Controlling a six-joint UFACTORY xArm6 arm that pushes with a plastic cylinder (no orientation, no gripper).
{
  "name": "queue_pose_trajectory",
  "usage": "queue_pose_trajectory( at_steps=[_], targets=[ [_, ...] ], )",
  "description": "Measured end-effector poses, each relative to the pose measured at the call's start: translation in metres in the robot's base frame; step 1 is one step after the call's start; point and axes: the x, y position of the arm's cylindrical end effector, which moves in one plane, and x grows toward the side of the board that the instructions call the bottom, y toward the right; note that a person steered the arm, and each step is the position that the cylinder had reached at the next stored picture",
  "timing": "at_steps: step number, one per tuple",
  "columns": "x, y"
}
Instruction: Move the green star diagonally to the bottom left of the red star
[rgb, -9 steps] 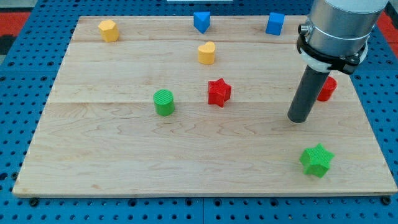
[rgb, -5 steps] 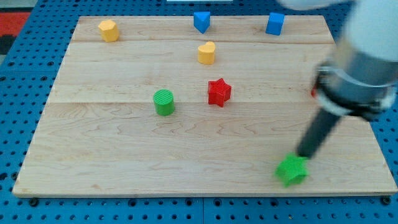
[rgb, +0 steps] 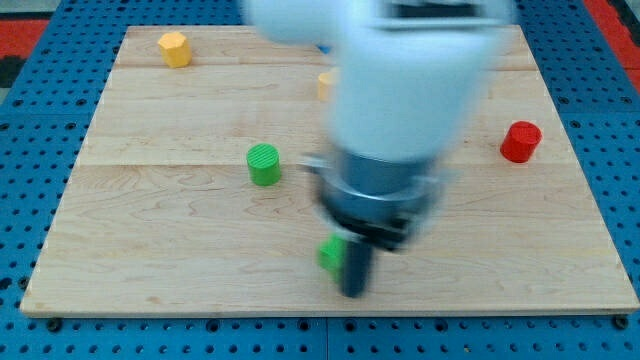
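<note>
Your rod carried no claw, so there was nothing to part or close; my tip (rgb: 354, 293) sat blurred near the board's bottom edge, with the green star (rgb: 332, 255) touching the rod's left side, partly hidden. The red star was covered by the arm. Further out you had a green cylinder (rgb: 264, 164), a red cylinder (rgb: 520, 141) and a yellow block (rgb: 174, 48).
</note>
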Motion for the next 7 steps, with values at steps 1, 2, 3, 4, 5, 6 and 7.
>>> queue_pose_trajectory(
  at_steps=[1,2,3,4,5,6,7],
  targets=[
    [-0.027,0.001],
    [-0.047,0.061],
    [-0.084,0.002],
    [-0.058,-0.092],
    [-0.055,-0.107],
    [-0.032,-0.028],
    [-0.008,-0.073]
  ],
)
